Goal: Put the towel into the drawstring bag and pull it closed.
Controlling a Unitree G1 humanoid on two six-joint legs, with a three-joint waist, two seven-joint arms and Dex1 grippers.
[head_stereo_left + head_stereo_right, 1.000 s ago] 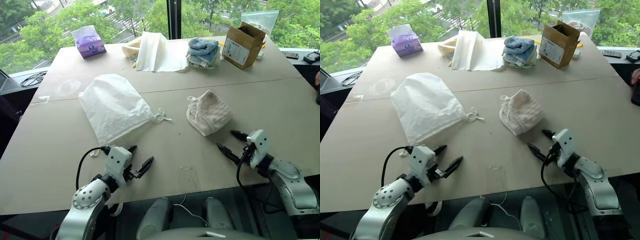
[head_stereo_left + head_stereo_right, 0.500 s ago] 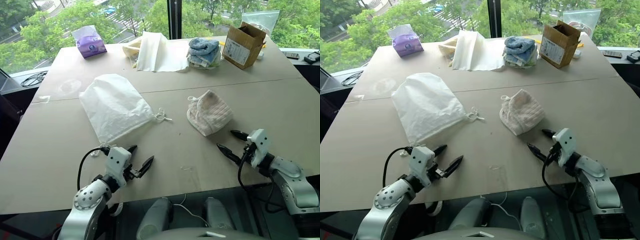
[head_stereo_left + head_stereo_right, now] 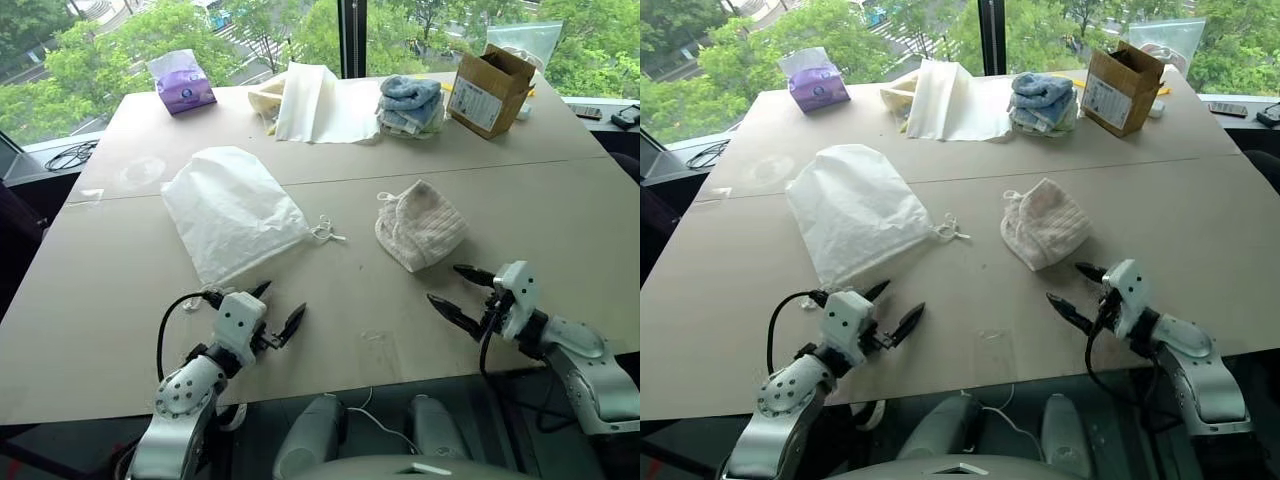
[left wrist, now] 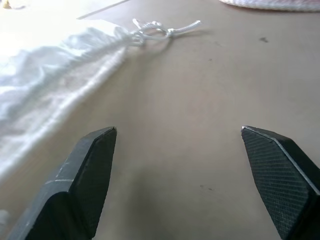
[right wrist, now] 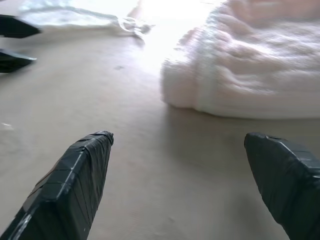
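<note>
The towel (image 3: 420, 226) lies bunched just right of centre frame, untouched on the tan table (image 3: 120, 290), while the drawstring bag (image 3: 230, 207) sprawls flat at centre left, its knotted cords (image 3: 325, 232) trailing toward the towel but well short of it. Your right gripper (image 3: 462, 292) hovers at lower right, jaws spread wide and empty, pointed at the towel's near edge; your left gripper (image 3: 277, 309) waits at lower left, jaws likewise apart and holding nothing, just below the bag's mouth.

Nothing is packed yet, and the likely trouble sits at that mouth: it looks gathered and flat, so a one-handed push may only shove the bag across the table. A shallow pinch on the towel could catch one fold and let the rest drag or unroll.

Along the top of the frame, a purple tissue pack (image 3: 181, 82), folded cream cloth (image 3: 312, 102), blue-and-white cloths (image 3: 408, 104) and a cardboard box (image 3: 486, 89) stand clear of your reach.
</note>
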